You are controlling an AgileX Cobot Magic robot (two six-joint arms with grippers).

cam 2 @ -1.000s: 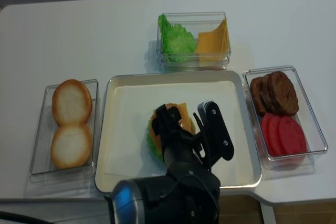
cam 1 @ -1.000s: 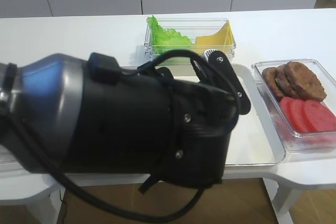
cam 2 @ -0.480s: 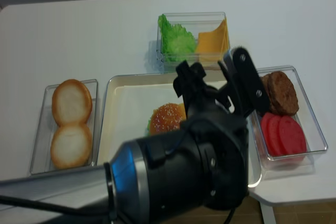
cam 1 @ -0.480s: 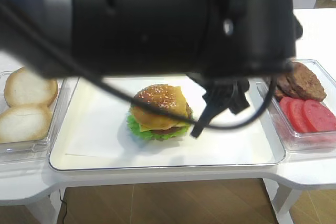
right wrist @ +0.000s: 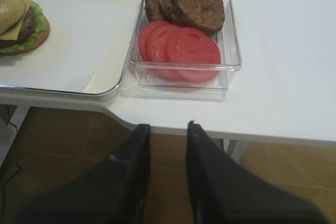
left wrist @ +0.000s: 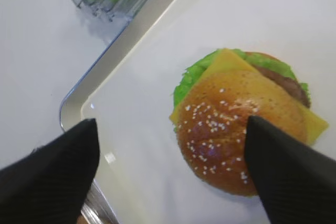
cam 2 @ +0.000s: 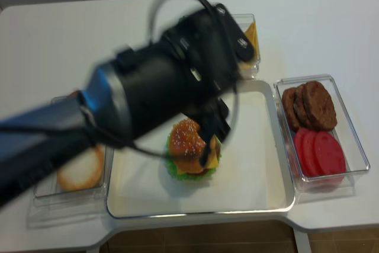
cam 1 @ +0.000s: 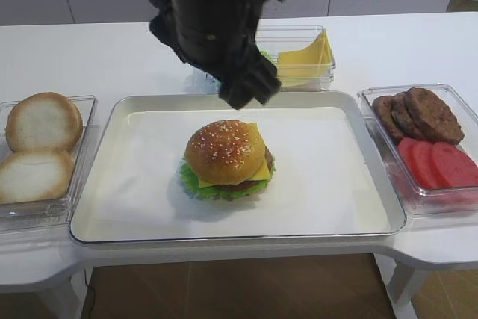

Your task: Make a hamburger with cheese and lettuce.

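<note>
The hamburger [cam 1: 226, 160] stands in the middle of the tray [cam 1: 119, 110], with a sesame bun on top. The square yellow cheese [cam 1: 261, 172] and the ruffled lettuce [cam 1: 196, 184] show at its edges below the bun. In the left wrist view the left gripper [left wrist: 170, 120] hangs open above the tray, nothing between its fingers. Its right finger [left wrist: 289, 171] overlaps the hamburger [left wrist: 244, 135] in that view. The left arm [cam 1: 213, 20] is raised over the tray's far edge. The right gripper [right wrist: 166, 126] is partly open and empty, off the table's front right edge.
A clear bin of pale bun halves [cam 1: 41, 121] sits left of the tray. Another bin behind the tray holds cheese slices [cam 1: 306, 57]; the arm hides the greens there. On the right, a bin holds brown patties [cam 1: 429, 113] and tomato slices [cam 1: 441, 162].
The left arm has swung up and back from low over the tray's front to above its far edge, uncovering the hamburger. The right gripper has not moved.
</note>
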